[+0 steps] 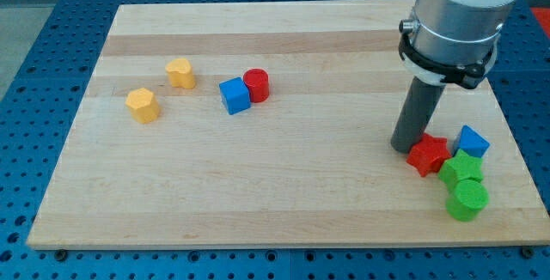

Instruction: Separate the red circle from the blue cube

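Pincer we have none; my tip [404, 145] touches the red star [428, 155]; leaving carelessly drags it; red circle [256, 84] and blue cube [234, 95] remain touching.

Red circle [256, 84] touches blue cube [234, 95]; left of the cube, two yellow blocks [180, 72] [143, 105]; board [258, 185] pale striped wood.
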{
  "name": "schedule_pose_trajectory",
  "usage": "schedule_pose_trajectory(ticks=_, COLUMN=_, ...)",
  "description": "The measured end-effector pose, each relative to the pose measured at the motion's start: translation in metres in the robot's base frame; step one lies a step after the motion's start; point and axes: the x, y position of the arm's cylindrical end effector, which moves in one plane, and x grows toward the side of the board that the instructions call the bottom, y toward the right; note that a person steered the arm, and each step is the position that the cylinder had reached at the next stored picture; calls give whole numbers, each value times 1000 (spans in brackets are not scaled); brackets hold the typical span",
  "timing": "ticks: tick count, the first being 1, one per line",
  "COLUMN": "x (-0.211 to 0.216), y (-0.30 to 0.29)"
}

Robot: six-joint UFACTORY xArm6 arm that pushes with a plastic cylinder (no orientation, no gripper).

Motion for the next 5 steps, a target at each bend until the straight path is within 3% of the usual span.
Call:
schedule_pose_trajectory(ticks=2, x=-62, y=-23)
schedule_pose_trajectory(ticks=5, x=-156, y=-128)
